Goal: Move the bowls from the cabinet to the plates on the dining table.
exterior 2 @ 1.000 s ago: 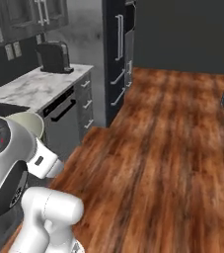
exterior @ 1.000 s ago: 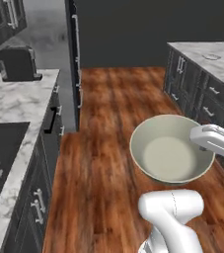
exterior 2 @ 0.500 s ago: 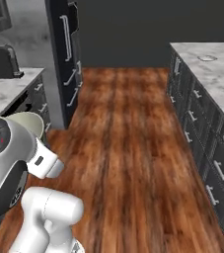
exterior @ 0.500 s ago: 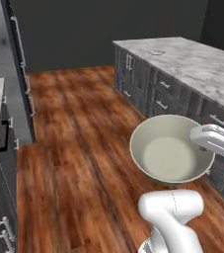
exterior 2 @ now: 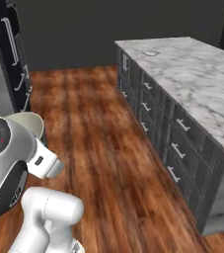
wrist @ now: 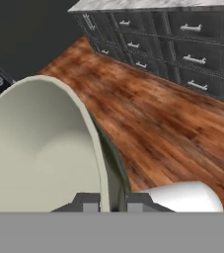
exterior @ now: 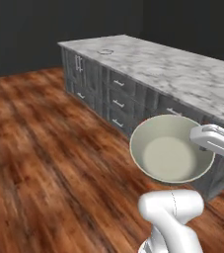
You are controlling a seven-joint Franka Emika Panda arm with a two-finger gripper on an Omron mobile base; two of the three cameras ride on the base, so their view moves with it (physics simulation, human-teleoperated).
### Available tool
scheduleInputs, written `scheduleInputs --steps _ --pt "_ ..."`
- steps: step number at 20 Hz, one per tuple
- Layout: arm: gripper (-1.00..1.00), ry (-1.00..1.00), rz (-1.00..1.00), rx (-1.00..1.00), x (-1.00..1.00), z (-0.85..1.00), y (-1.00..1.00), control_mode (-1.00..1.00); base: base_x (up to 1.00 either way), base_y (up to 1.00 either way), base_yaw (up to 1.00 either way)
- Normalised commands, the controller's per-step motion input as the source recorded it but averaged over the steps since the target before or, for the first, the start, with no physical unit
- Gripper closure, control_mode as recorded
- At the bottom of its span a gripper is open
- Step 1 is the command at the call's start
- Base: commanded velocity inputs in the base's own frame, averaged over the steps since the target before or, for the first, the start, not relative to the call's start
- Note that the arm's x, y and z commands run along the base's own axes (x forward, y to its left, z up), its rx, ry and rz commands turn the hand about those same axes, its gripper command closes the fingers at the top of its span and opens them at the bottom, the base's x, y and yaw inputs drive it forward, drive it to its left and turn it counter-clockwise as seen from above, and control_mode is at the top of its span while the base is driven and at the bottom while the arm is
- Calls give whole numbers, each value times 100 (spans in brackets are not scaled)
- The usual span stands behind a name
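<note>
The bowl (exterior: pixel 171 154) sits low and right of centre in the left base view, its pale cream-green inside turned toward the camera, rim flared and whole. The gripper (exterior: pixel 208 140) meets it at the right edge of the frame, jaws pressed nearly together and pinching the bowl's rim. In the hand view the same bowl (wrist: pixel 39 148) takes up the left half of the frame, seen edge-on, with its thin rim running down between the two fingertips (wrist: pixel 90 202) at the bottom, one on each face of the wall. In the right base view a slice of the bowl (exterior 2: pixel 30 122) peeks out at the left edge, behind the arm's round white joint.

Behind the bowl, the dining table (exterior: pixel 182 69) runs from the upper middle to the right edge of the left base view, a white marble-look top with grey veining over dark grey drawer fronts with short silver handles. A plate (exterior: pixel 105 51) lies near its far corner, small and faint. In the right base view the table (exterior 2: pixel 202 79) fills the right side, the plate (exterior 2: pixel 151 53) near its top. Wood floor (exterior: pixel 44 158) spreads across the left and lower parts
</note>
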Motion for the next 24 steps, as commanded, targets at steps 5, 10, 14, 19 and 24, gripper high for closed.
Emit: scheduleInputs --steps 5,10,14,19,24 --pt "100 0 0 0 0 0 0 100 0 -3 -44" --pt "100 0 0 0 0 0 0 100 0 -1 -42" --pt "100 0 0 0 0 0 0 100 0 0 -42" --pt "100 0 0 0 0 0 0 100 0 0 -42" --pt "100 0 0 0 0 0 0 100 0 0 -41"
